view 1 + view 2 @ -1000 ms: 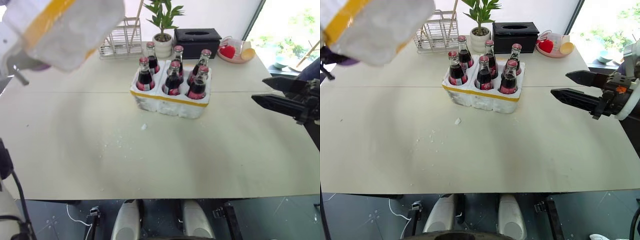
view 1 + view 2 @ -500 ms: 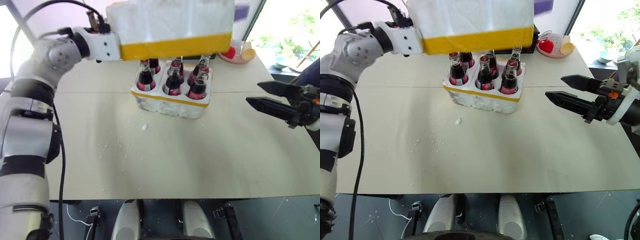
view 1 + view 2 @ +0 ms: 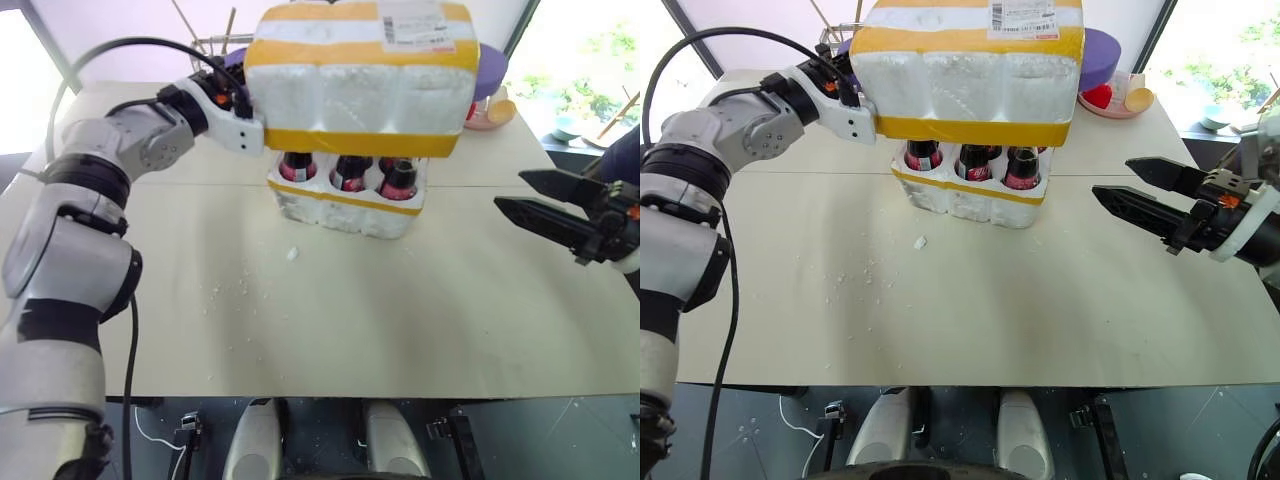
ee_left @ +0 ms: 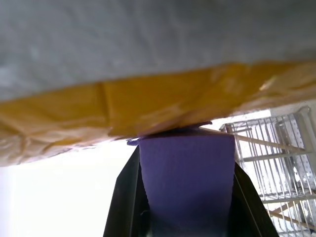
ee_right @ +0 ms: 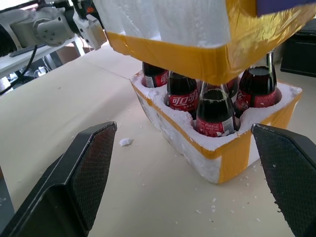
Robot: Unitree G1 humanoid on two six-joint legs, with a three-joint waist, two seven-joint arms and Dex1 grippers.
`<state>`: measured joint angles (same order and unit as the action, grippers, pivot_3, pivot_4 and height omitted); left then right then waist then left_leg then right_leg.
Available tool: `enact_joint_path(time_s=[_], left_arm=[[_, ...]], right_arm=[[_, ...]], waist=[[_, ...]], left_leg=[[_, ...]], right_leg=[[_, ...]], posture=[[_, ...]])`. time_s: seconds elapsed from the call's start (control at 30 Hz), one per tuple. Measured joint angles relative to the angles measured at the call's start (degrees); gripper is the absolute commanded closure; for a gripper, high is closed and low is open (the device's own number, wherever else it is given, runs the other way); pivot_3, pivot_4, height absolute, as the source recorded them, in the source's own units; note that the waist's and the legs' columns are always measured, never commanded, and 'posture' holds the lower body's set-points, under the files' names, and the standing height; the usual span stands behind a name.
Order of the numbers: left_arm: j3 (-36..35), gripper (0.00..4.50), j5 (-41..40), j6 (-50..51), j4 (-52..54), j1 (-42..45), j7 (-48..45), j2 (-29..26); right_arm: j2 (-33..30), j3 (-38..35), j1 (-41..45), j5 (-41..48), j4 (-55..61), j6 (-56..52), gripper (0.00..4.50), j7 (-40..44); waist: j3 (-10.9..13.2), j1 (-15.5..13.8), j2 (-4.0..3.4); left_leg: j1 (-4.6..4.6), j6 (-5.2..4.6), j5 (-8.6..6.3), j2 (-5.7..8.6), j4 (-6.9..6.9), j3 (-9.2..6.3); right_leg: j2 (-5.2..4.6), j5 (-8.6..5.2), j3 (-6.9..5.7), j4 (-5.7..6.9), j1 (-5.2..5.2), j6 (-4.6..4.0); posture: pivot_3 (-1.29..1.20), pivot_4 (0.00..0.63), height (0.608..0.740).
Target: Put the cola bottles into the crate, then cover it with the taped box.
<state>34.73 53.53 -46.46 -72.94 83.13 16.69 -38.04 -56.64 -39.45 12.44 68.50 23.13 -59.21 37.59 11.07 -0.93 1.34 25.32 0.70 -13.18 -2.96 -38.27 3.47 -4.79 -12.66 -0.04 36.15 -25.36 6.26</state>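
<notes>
Cream table (image 3: 330,320), left jaws gripping taped box (image 3: 360,85) over crate (image 3: 345,205), right jaws wide open

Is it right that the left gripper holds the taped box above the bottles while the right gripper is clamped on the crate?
Not quite. The right gripper stands open beside the crate, apart from it, as the right eye view shows. The rest holds.

A pale beige table (image 3: 330,320) spans the room, with white crumbs (image 3: 291,254) scattered near its centre. At one o'clock, a bright window (image 3: 590,60) shows greenery. Dark speckled floor (image 3: 560,440) lies at six o'clock.
</notes>
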Motion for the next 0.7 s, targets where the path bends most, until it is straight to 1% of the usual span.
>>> enact_joint_path(time_s=[0.2,0.4,0.5,0.6,0.7], left_arm=[[0.5,4.14,0.7,-2.2,-1.1,1.3,1.8,0.1],[0.6,4.14,0.9,-8.0,-1.2,1.3,5.0,-2.0],[0.4,4.14,0.8,-6.8,-2.1,1.3,3.4,-1.2],[0.2,4.14,-0.3,-2.3,-2.7,1.3,1.2,0.8],[0.1,4.14,-1.0,0.4,-2.9,1.3,-0.3,1.5]], right_arm=[[0.0,0.0,-0.4,0.3,0.2,0.6,0.00,-0.7],[0.1,0.0,-1.5,0.3,0.3,1.1,0.00,-1.0],[0.1,0.0,-1.5,0.3,0.3,1.5,0.00,-1.2],[0.1,0.1,-1.4,0.3,0.3,2.1,0.00,-1.2],[0.1,0.1,-1.4,0.3,0.3,2.3,0.00,-1.2]], waist=[[0.0,-0.1,0.01],[0.0,0.1,0.01],[0.0,0.0,0.01],[0.0,0.1,0.03],[0.0,0.2,0.02]], left_leg=[[0.01,0.00,0.00,0.01,-0.01,0.00],[0.01,0.00,0.00,0.01,0.00,-0.01],[0.00,0.00,0.00,0.01,-0.01,-0.01],[-0.01,0.00,0.00,0.01,-0.04,-0.01],[-0.04,0.00,0.00,0.01,-0.04,-0.01]], right_leg=[[0.00,0.00,0.00,-0.01,0.01,0.00],[0.00,0.00,0.00,-0.01,0.00,0.00],[0.00,0.00,-0.01,0.00,0.01,0.00],[0.00,0.00,0.00,0.00,0.04,0.00],[0.01,0.00,-0.01,0.02,0.04,0.00]], posture=[[0.00,0.150,0.740],[0.00,0.150,0.740],[0.00,0.150,0.740],[0.00,0.150,0.740],[0.00,0.150,0.740]])
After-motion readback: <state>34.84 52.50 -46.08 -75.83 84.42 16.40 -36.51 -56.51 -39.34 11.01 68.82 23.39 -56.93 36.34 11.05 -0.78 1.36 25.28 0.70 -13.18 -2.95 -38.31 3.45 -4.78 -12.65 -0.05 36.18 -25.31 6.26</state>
